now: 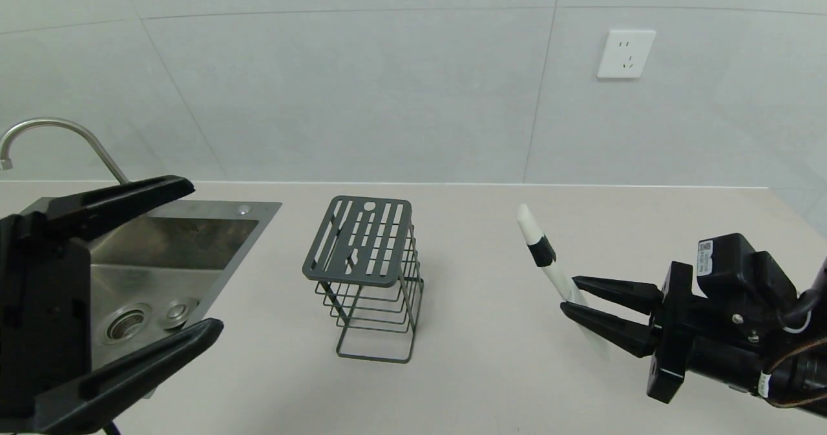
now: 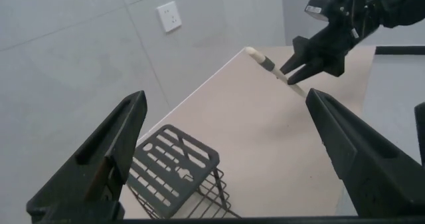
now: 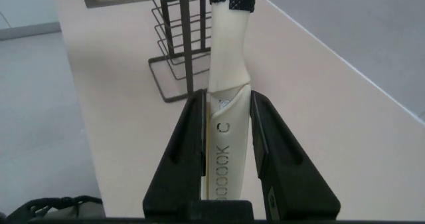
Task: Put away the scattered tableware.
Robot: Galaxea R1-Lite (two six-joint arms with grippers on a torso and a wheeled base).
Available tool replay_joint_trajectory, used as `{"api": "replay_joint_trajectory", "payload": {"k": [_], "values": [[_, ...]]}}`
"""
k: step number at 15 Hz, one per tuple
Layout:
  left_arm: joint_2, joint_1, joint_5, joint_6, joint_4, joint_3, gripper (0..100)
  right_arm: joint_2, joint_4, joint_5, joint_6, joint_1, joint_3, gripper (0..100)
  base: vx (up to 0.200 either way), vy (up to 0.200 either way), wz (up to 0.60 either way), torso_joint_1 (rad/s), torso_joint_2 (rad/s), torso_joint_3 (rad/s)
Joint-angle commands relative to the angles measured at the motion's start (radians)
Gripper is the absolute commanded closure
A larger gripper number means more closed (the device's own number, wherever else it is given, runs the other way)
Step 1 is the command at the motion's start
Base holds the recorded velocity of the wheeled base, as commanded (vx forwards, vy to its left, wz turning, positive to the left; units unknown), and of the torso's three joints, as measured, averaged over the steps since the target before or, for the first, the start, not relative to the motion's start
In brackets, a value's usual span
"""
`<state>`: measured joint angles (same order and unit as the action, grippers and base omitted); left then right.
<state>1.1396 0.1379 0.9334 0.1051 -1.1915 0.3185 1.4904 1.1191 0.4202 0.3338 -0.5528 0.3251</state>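
A white utensil with a black band is held up at a slant above the counter's right side, its free end pointing to the back left. My right gripper is shut on its lower end; in the right wrist view the fingers press against both sides of the utensil. A dark wire rack with a slotted top stands mid-counter, left of the utensil. My left gripper is open and holds nothing, over the sink's near side. In the left wrist view, the rack and the held utensil lie beyond it.
A steel sink with a curved faucet is set into the counter at the left. A tiled wall with a socket closes the back. Bare counter lies between the rack and the right arm.
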Motion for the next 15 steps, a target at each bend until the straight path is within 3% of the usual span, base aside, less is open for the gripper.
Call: {"api": "replay_joint_trajectory", "payload": {"k": [1, 4, 5, 9, 15], "values": [[0.146, 0.005, 0.048, 0.008, -0.103, -0.003, 0, 0.004, 0.013, 0.006, 0.002, -0.009, 0.002, 100, 0.0, 0.0, 0.0, 0.0, 0.0, 0.0], [0.255, 0.077, 0.081, 0.013, -0.24, -0.001, 0, -0.013, 0.027, 0.011, 0.002, -0.076, 0.006, 100, 0.0, 0.0, 0.0, 0.0, 0.0, 0.0], [0.293, 0.137, 0.079, 0.01, -0.273, 0.001, 0, -0.015, 0.033, 0.012, 0.002, -0.101, 0.011, 100, 0.0, 0.0, 0.0, 0.0, 0.0, 0.0], [0.413, 0.233, 0.079, 0.005, -0.339, 0.011, 0, -0.042, 0.047, 0.029, 0.004, -0.118, 0.022, 100, 0.0, 0.0, 0.0, 0.0, 0.0, 0.0], [0.519, 0.364, 0.07, -0.019, -0.346, 0.096, 0, -0.058, 0.062, 0.035, 0.01, -0.162, 0.019, 100, 0.0, 0.0, 0.0, 0.0, 0.0, 0.0]]}}
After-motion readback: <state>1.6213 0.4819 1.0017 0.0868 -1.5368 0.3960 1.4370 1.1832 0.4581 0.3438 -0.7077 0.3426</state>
